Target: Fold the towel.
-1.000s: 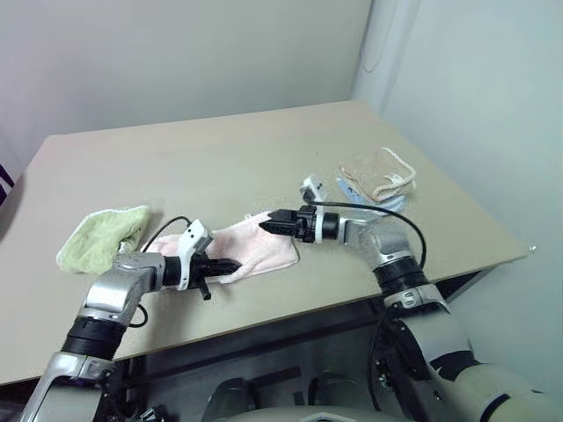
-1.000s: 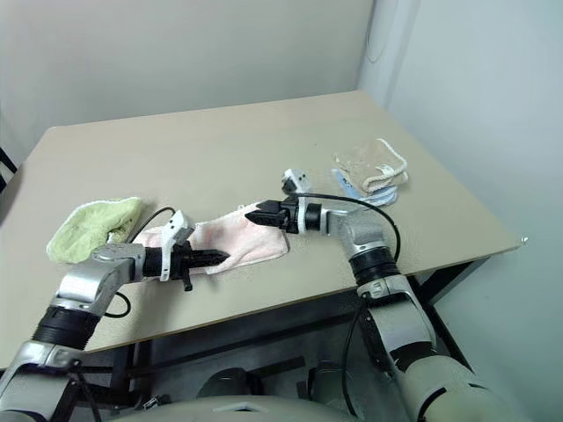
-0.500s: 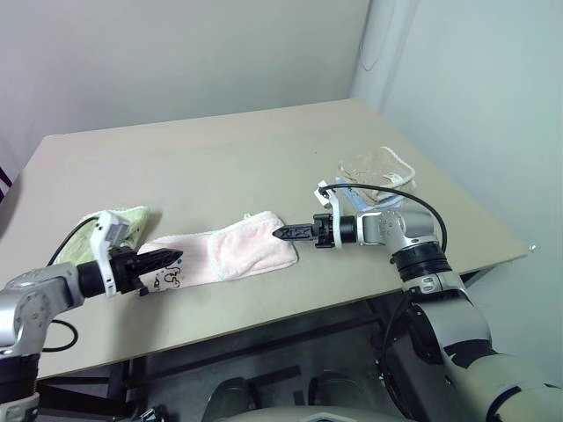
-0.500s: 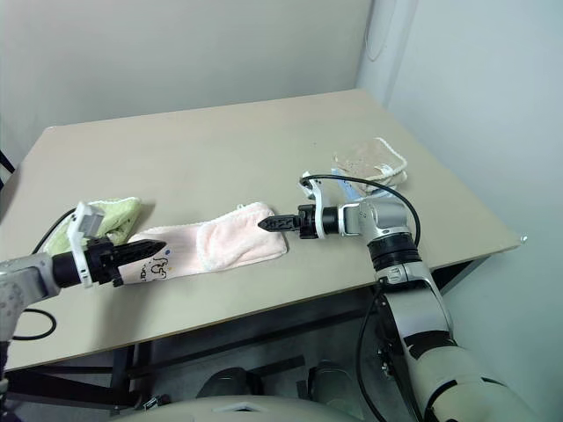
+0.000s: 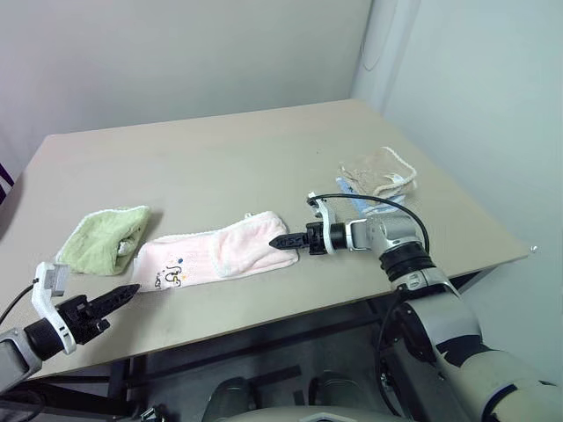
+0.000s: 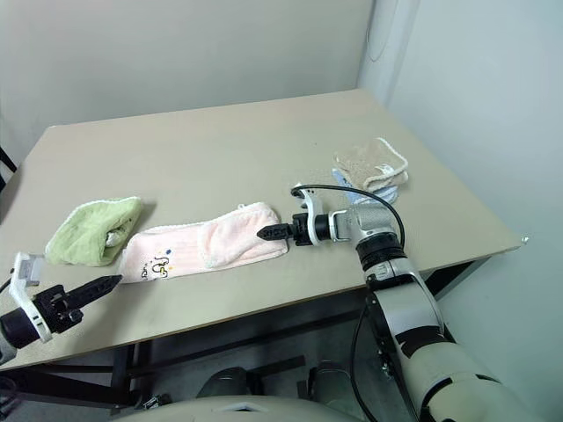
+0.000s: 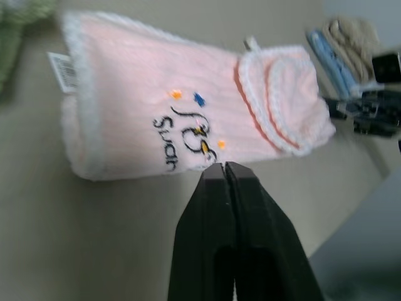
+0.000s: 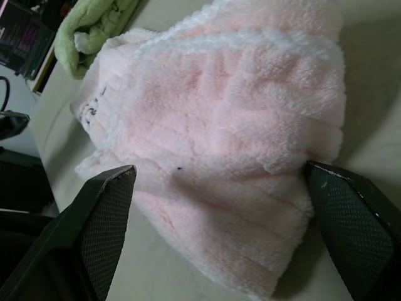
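The right gripper (image 6: 262,234) had its two black fingers (image 8: 106,226) spread wide, one on each side of the near end of the pink towel (image 5: 214,258), with nothing pinched between them. Its tips sat just at the towel's folded right end, close above the table (image 5: 220,167). The right forearm lay low and nearly level, reaching from the towel's right side toward it, with a black cable looping over the wrist.

The left gripper (image 5: 126,293) had its fingers (image 7: 216,207) pressed together, or very nearly so, and empty. It hung off the towel's left end, near the table's front edge and clear of the cloth, pointing toward the towel and slightly downward. The left forearm was drawn out to the side of the towel's left end.

The towel lay flat on the table as a long strip, its right end doubled over itself, its left end showing a small printed motif and a white tag. A light green towel (image 5: 104,238) lay bunched just beside the towel's left end. Beige and blue towels (image 5: 380,180) were stacked well beyond the towel's right end.
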